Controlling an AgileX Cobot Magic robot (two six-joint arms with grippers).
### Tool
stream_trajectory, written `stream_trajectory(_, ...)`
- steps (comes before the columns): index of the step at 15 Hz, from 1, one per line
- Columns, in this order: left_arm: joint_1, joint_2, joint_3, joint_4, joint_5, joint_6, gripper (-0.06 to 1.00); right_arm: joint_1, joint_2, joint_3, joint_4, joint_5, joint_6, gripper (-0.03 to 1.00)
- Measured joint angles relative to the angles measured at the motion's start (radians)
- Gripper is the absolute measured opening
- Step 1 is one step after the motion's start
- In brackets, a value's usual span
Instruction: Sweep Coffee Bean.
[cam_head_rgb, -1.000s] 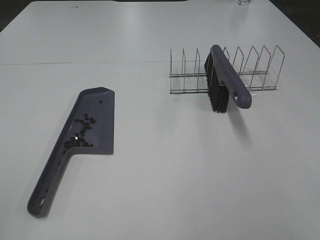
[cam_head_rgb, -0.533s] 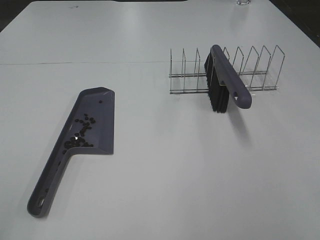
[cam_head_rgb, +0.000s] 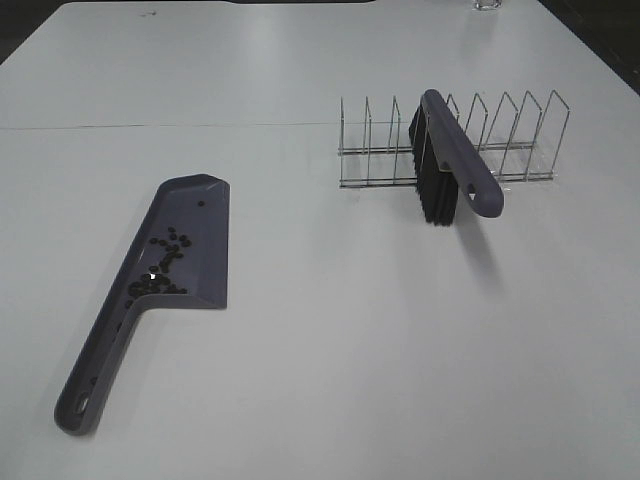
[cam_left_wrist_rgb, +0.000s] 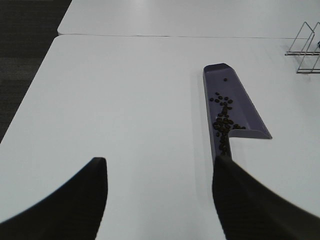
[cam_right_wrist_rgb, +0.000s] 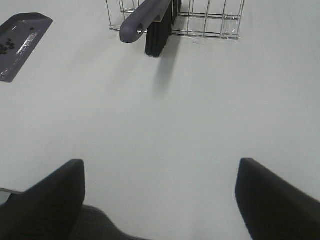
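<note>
Looks finished, or nearly so. Beans (cam_head_rgb: 163, 266) all gathered inside the dustpan (cam_head_rgb: 205, 290), none seen loose around it. Brush (cam_head_rgb: 447, 165) parked in the rack (cam_head_rgb: 520, 135), well away from the dustpan. Left gripper (cam_left_wrist_rgb: 159, 172) and right gripper (cam_right_wrist_rgb: 160, 175) both spread wide, empty.

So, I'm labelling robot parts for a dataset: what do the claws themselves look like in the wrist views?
Only the fingers show. The left claw has two plain black, matte fingers that broaden toward the camera. The right claw looks the same, dark and unmarked. No cables, labels or arm links are visible.
</note>
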Motion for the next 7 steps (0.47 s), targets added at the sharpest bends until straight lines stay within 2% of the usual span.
stream_trajectory(7,0.0,0.0,0.0,0.0,0.0,0.001,0.56,0.0,0.0,0.0,0.0,0.0,0.0,0.73)
